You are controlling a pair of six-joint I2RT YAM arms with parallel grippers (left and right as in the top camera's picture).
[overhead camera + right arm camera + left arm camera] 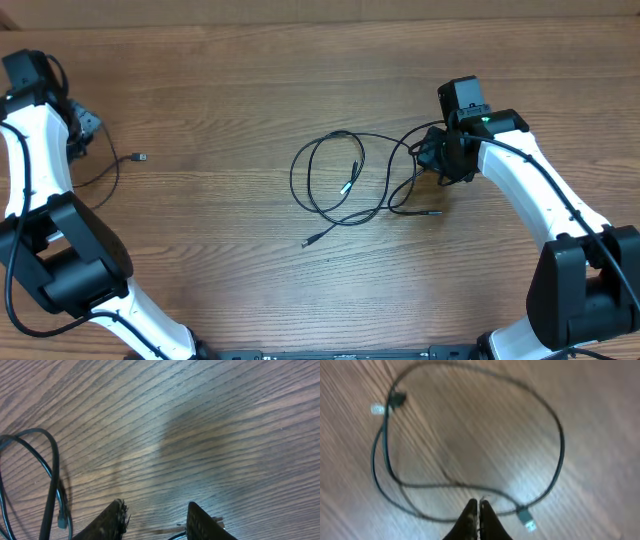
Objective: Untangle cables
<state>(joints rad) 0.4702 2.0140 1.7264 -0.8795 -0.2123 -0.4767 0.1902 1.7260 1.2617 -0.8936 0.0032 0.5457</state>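
A tangle of thin black cables (340, 178) loops in the middle of the table, with plug ends at its centre and lower left. My right gripper (443, 165) hovers at the tangle's right edge. In the right wrist view it (155, 505) is open and empty; a cable loop (50, 480) lies to its left and a thin plug (218, 521) shows past the right finger. At the far left a separate cable (112, 172) lies by my left gripper (85, 125). That gripper (478, 502) is shut above this cable's loop (555, 430); no cable shows clamped between its fingers.
The wood-grain table (230, 80) fills the views. The white arm links and their black bases stand at the lower left and lower right corners of the overhead view. The separate cable's plug (140, 157) points toward the middle.
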